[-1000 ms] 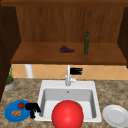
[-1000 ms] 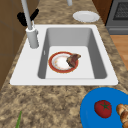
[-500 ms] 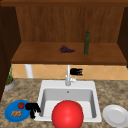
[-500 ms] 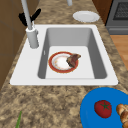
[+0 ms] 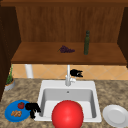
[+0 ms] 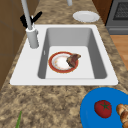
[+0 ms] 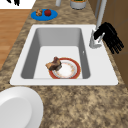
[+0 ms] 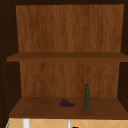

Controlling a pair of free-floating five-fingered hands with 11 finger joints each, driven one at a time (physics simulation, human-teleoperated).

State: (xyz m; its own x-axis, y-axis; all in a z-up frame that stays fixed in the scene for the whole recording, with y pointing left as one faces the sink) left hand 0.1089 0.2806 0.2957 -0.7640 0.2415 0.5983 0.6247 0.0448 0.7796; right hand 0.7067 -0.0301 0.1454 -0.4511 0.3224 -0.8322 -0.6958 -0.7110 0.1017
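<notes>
Right hand hangs in the air just beside the faucet, on its right, behind the sink. In the right side view the same hand shows its fingers straight and spread, pointing down and toward the camera; the thumb side sits close against the faucet base, contact not confirmed. In the left side view that hand appears behind the faucet column, fingers apart, clamped on nothing.

Left hand hangs in the air in front of the counter, away from the blue plate. Its fingers point downward, loosely curled; whether they grip anything cannot be told. It is well apart from the tomato on that plate. A piece of brown food lies on the same plate, beside the tomato.

Inside the basin, a red-rimmed plate lies flat on the bottom, with a dark brown food item resting on its edge. In the front view a large red round object stands before the basin and hides its floor.

A white plate lies on the surface to the right of the sink, well apart from both hands. A potted plant stands at the far left of the surface.

On the shelf above the sink, a bunch of purple grapes lies near the middle and a dark green bottle stands upright to its right, the two apart
</notes>
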